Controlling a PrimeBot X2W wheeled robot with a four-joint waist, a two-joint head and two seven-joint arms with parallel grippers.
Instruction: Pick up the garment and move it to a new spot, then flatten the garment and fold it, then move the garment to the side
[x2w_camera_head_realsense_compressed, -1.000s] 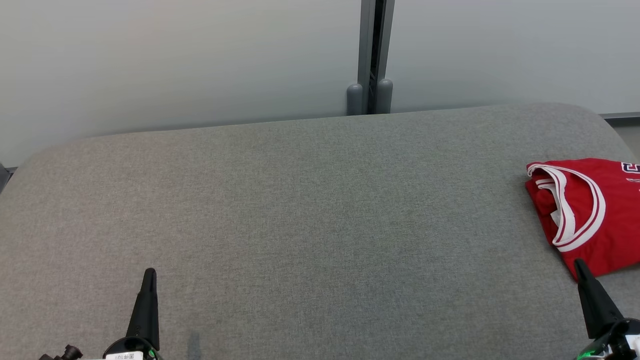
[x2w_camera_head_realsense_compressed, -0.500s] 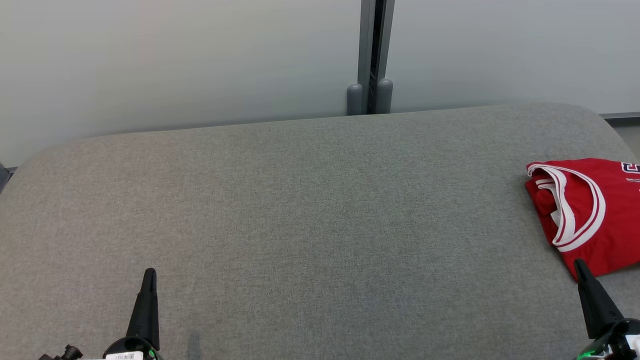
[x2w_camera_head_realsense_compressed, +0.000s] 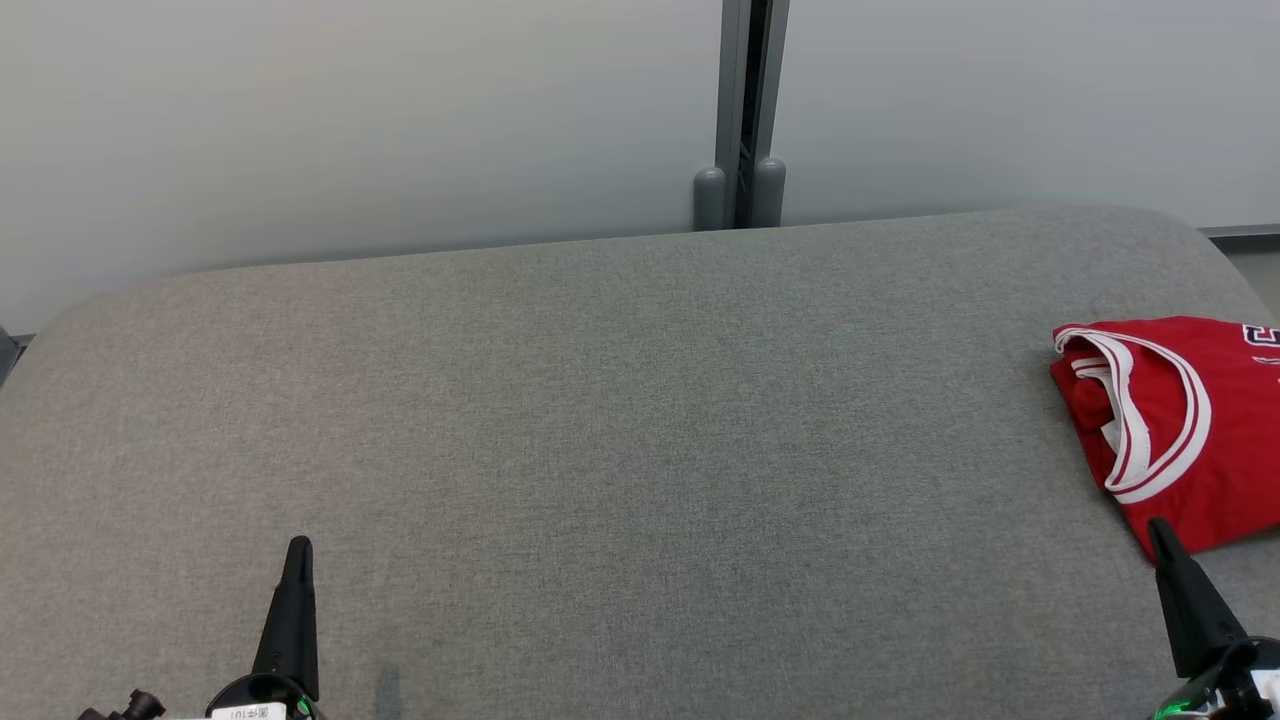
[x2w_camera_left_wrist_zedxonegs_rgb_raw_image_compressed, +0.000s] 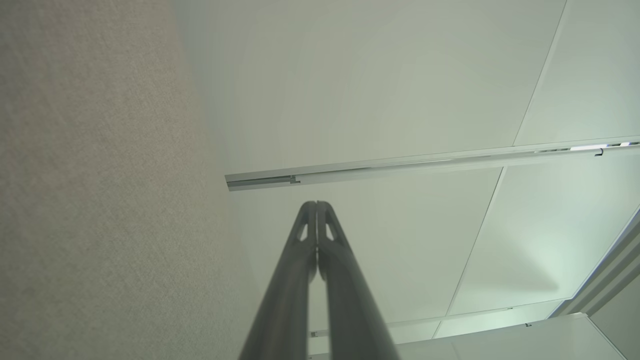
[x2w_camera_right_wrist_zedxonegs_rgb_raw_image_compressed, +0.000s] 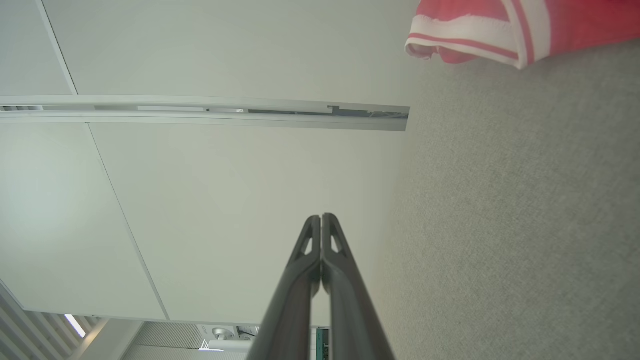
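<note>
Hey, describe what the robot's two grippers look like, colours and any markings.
Both the left gripper and the right gripper have two long, dark grey fingers that taper to rounded tips, each with a small cutout near the tip. In the head view, the left's base carries a white printed label and the right's shows a green light.

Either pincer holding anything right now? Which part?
Nothing held: left pincer and right pincer shut, empty; red jersey lies apart on grey cushion.

The left gripper (x2w_camera_head_realsense_compressed: 298, 550) is seen at 7 o'clock in the head view, the right gripper (x2w_camera_head_realsense_compressed: 1160, 532) at 4 o'clock. Both fingertip pairs are pressed together, pointed near 12 o'clock.
</note>
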